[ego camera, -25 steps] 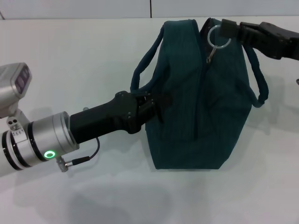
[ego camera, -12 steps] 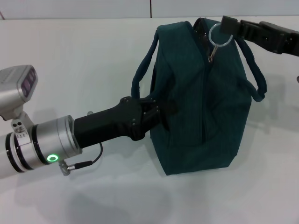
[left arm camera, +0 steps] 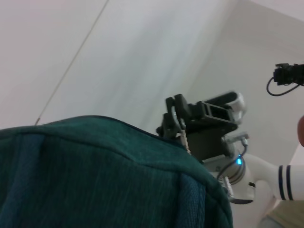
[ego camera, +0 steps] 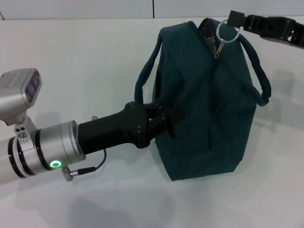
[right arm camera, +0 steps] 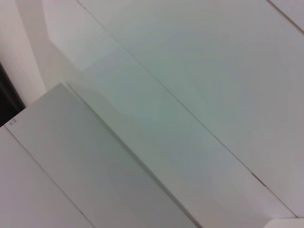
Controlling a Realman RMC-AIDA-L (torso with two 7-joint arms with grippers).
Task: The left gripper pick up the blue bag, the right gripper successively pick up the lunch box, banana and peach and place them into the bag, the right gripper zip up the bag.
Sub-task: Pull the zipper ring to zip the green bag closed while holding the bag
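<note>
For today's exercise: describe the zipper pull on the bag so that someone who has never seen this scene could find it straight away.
Start at the blue bag standing on the white table. Follow its zipper up to the far top end, near the right gripper. There hangs the ring pull: a thin silver metal circle, the only shiny thing on the fabric.

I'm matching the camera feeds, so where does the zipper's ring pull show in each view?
Head view: the ring pull sits at the top of the blue bag, at the right hand.
Left wrist view: ring pull not discernible; the right hand sits at the bag's far ridge.
Right wrist view: not in it.
Shared landmark: the blue bag.
</note>
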